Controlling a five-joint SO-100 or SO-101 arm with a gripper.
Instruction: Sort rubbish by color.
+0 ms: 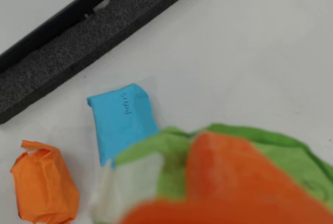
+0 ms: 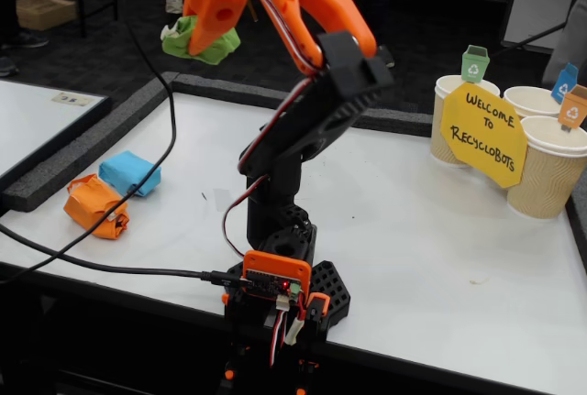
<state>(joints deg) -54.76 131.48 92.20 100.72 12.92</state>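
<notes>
Green bundle [image 2: 200,39] is clamped in my gripper [image 2: 204,33], lifted high at 11 o'clock in the fixed view. I swing it slowly toward the green-tagged cup [image 2: 456,102] at 2 o'clock, clearing the yellow sign [image 2: 483,134], releasing only once centred above the rim.

Bare tabletop [image 2: 440,230] before cups [image 2: 541,170]

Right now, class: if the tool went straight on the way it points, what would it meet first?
Probably the light blue bundle, judging by the wrist view. The tool holds the green bundle high and points down at the table. Depth is unclear.
</notes>
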